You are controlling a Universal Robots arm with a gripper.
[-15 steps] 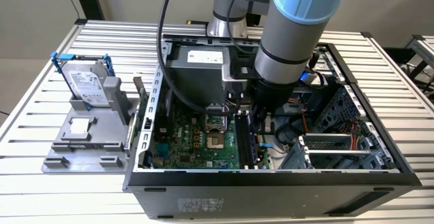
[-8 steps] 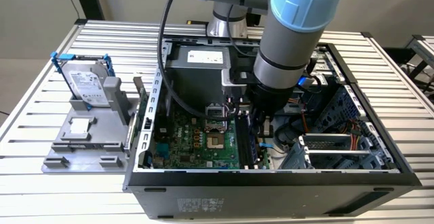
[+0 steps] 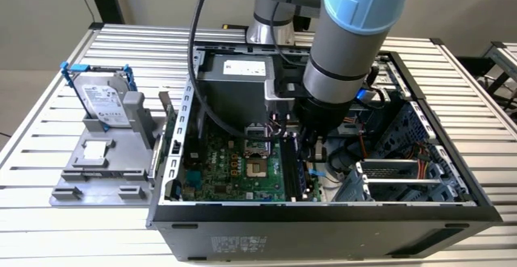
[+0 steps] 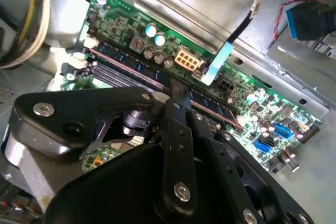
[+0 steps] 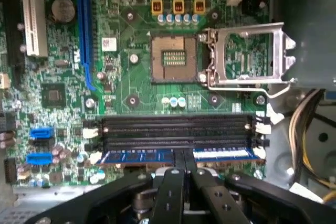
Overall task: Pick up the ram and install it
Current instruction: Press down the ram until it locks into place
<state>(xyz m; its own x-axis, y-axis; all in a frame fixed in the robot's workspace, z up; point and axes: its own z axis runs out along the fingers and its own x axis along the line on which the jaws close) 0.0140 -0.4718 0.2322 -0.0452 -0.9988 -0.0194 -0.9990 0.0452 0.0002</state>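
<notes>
1. At the exterior view's left, a grey stand (image 3: pixel 101 158) on the slatted table (image 3: pixel 48 106) holds a hard drive (image 3: pixel 103 100) in a blue bracket; it plays no part in this step.
2. Further right, the open computer case (image 3: pixel 323 215) shows the green motherboard (image 3: pixel 230 164), with the empty processor socket (image 5: pixel 173 59) near its middle.
3. Right of the socket, the arm (image 3: pixel 347 43) reaches down into the case, over the memory slots (image 5: pixel 176 129).
4. In the first wrist view the gripper (image 5: pixel 184 156) has its fingers pressed close together, pinching the ram (image 5: pixel 142 156) at mid-length; the stick's blue-labelled edge lies along the slot nearest the gripper, beside three empty black slots.
5. The step in hand looks like the install itself: the ram is at its slot. Whether it is fully seated I cannot tell.
6. The white end latches (image 5: pixel 261 124) matter here; the push calls for a straight, even press so both ends go down level.
</notes>
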